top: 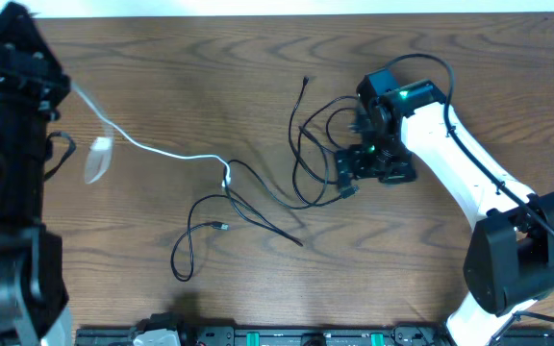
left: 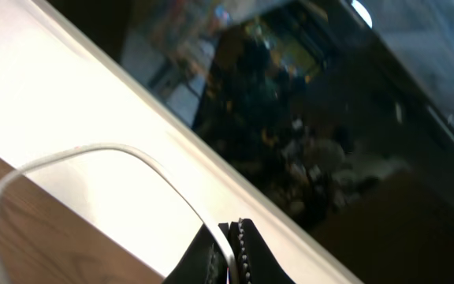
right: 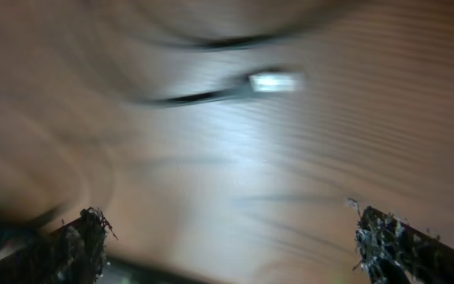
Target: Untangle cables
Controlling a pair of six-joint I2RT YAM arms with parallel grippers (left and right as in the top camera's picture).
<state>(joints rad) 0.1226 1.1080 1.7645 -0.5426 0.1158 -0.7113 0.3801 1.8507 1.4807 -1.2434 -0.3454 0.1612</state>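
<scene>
A white cable runs from my raised left arm at the far left down across the table to the middle, where it meets the black cables. My left gripper is shut on the white cable, held up off the table. The black cables loop loosely from the centre toward the right arm, with one plug end pointing to the back. My right gripper is open and empty, low over the table beside the right loops. Its view is blurred and shows a plug end.
The wooden table has a white edge along the back. The left arm's black body fills the left side. A rack with green parts lies along the front edge. The right arm's base stands at the right.
</scene>
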